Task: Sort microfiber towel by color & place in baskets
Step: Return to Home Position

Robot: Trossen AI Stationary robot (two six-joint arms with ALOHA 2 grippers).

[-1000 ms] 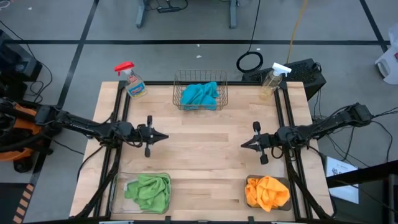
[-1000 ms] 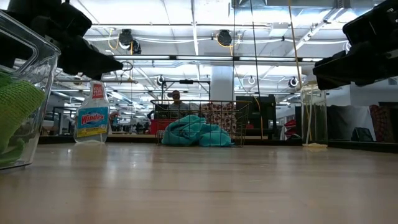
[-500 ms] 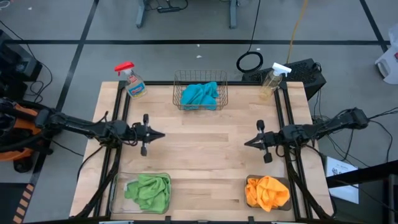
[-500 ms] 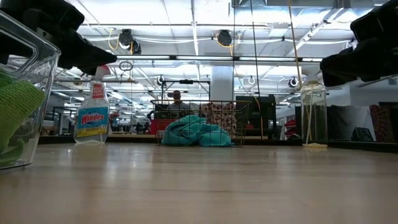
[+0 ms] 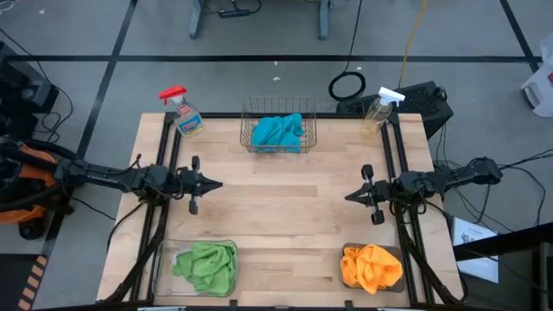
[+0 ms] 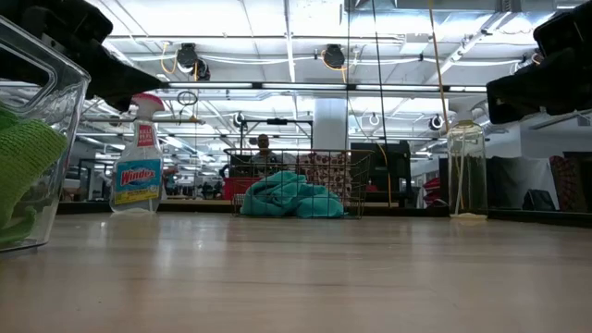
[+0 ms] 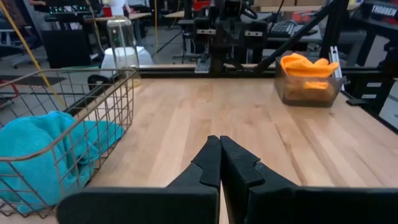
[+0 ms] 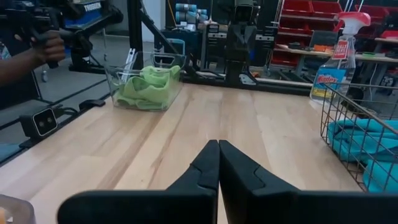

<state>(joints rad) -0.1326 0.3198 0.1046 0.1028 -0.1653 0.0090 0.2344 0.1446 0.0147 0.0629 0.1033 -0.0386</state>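
On the table (image 5: 285, 212), one wire basket (image 5: 246, 121); one clear bin (image 5: 162, 259); one dark bin (image 5: 346, 250); left pincer (image 5: 218, 184), right pincer (image 5: 348, 197), both clenched.

Both my arms have drawn back outward over the desk (image 5: 285, 203). My left gripper (image 5: 218, 183) now lies nearer the left edge and slightly toward the far side, and my right gripper (image 5: 349, 197) lies nearer the right edge. In the low view, my left arm has receded, uncovering the spray bottle's red cap (image 6: 146, 100).
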